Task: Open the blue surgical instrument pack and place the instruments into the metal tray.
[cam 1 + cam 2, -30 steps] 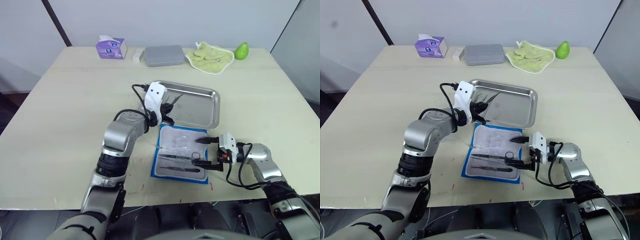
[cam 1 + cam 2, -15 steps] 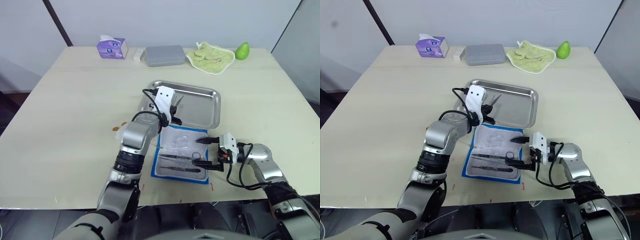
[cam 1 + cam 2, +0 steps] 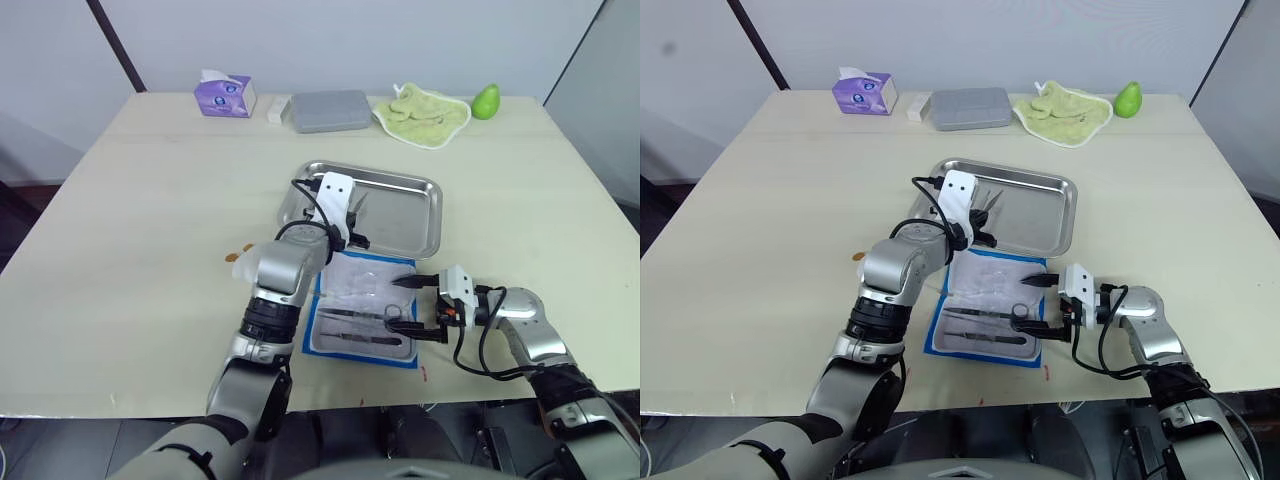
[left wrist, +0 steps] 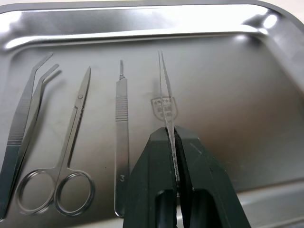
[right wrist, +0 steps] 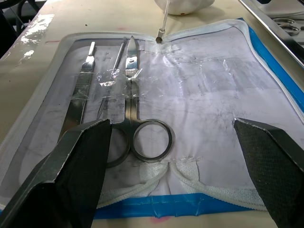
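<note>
The blue surgical instrument pack (image 3: 352,288) lies open near the table's front edge, pale lining up. Scissors (image 5: 136,90) and a flat steel handle (image 5: 80,97) rest in it under clear film. Just behind it stands the metal tray (image 3: 412,218), with bent tweezers (image 4: 24,109), scissors (image 4: 71,137) and a scalpel handle (image 4: 121,123) lying inside. My left gripper (image 3: 350,222) hovers over the tray's left part, shut on slim straight tweezers (image 4: 166,102) that point into the tray. My right gripper (image 3: 402,305) stands open at the pack's right edge, with nothing between its fingers.
Along the table's back edge stand a purple tissue box (image 3: 224,97), a grey rectangular box (image 3: 326,110), a green cloth (image 3: 420,112) and a green pear (image 3: 484,101). Bare tabletop stretches to the left and right of the tray.
My left arm has swung right and forward, lowering the tweezers a little over the tray's inside. The right gripper has stayed put.
</note>
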